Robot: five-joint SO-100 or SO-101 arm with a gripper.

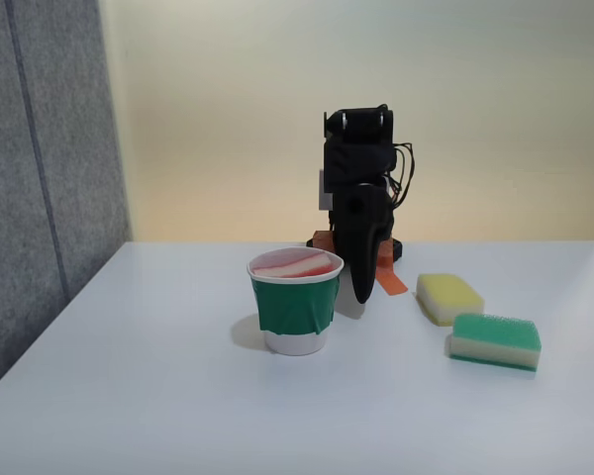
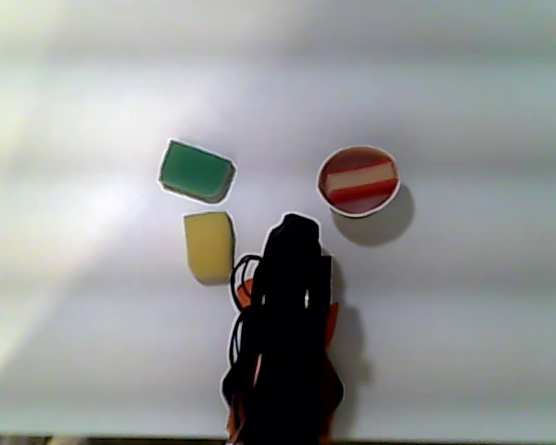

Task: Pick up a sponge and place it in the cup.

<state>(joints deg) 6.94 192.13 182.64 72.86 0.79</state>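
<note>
The sponge (image 1: 295, 262), red on top and bottom with a cream middle, lies inside the cup (image 1: 297, 309) and spans the middle of its mouth. The cup is white paper with a wide green band and stands upright on the white table. From above, the sponge (image 2: 357, 176) shows as red and cream stripes within the cup's round rim (image 2: 360, 213). My black gripper (image 1: 362, 295) hangs tip-down just behind and to the right of the cup in the fixed view. It looks shut, holds nothing and is clear of the cup. From above, the folded arm ends at the gripper (image 2: 296, 222), left of the cup.
A yellow sponge (image 1: 448, 297) (image 2: 209, 246) and a green-topped sponge (image 1: 495, 339) (image 2: 196, 170) lie on the table to the right of the arm in the fixed view. A grey panel (image 1: 40, 198) stands at the left. An orange strip (image 1: 391, 280) lies by the arm's base.
</note>
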